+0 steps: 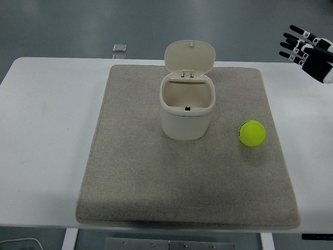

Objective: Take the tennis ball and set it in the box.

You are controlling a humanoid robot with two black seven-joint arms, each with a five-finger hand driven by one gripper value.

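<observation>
A flat white rectangular surface fills the view, its near edge running along the bottom and its far edge rounded at the left corner. Directly on it lies a large square beige-grey fabric mat with a short-pile texture and rounded corners, covering the middle and leaving bare white margins at left and right. The mat's near edge lies close to the surface's near edge, its far edge close to the far one.

Open mat around tennis ball, lidded box standing to its left
</observation>
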